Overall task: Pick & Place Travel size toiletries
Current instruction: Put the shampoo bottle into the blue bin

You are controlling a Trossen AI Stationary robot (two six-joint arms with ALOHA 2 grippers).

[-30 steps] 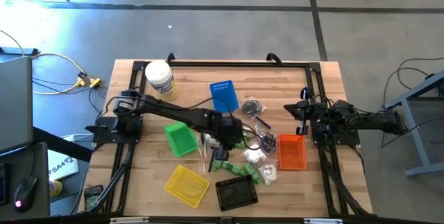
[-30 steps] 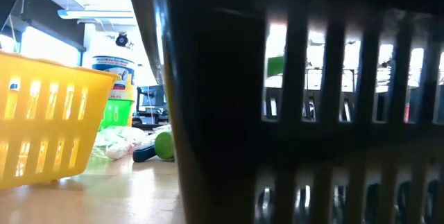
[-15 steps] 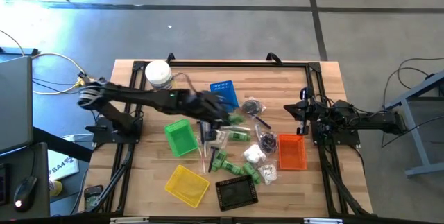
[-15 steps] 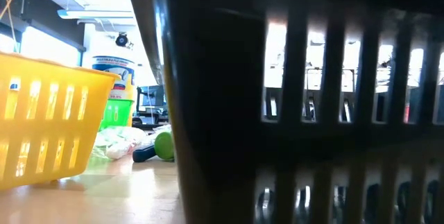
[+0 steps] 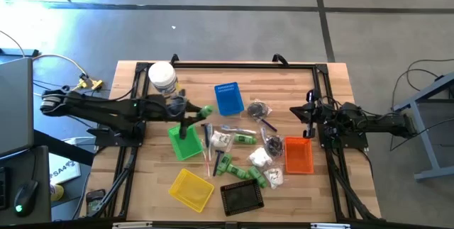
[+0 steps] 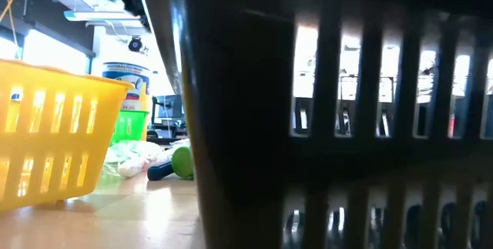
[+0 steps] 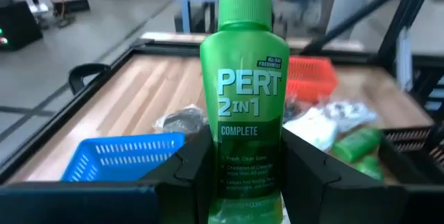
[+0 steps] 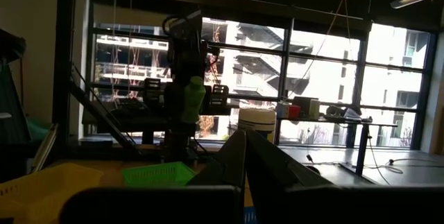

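Observation:
In the high view my left gripper (image 5: 198,110) is above the far edge of the green basket (image 5: 184,142), shut on a bright green "PERT 2 in 1" bottle (image 5: 206,109). The left wrist view shows this bottle (image 7: 244,92) between the two fingers. More toiletries lie on the table to its right: green bottles (image 5: 245,139) (image 5: 227,165), white packets (image 5: 221,140) (image 5: 259,159), dark pieces (image 5: 272,144) and thin pale sticks (image 5: 208,159). My right gripper (image 5: 310,115) waits at the table's right side, its fingers shut (image 8: 244,141). My left gripper pinches the green bottle by its lower body (image 7: 243,182), one finger (image 7: 191,165) on each flank. The fingers come roughly level from the table's left. The capped end (image 7: 245,2) sticks out past the fingertips. The bottle is lifted clear of the table.
A blue basket (image 5: 228,98) stands far of the pile, an orange one (image 5: 298,154) to its right, and a yellow one (image 5: 190,188) and a black one (image 5: 242,197) at the near edge. The big white jar (image 5: 162,79) stands at the far left. In the low view the black basket (image 6: 331,110) blocks most of the picture.
My left gripper has carried the green bottle up out of the pile at the table's middle. It then moved toward the table's left edge, to above the green basket's far edge, and the arm folded back toward the left. The right arm has kept still.

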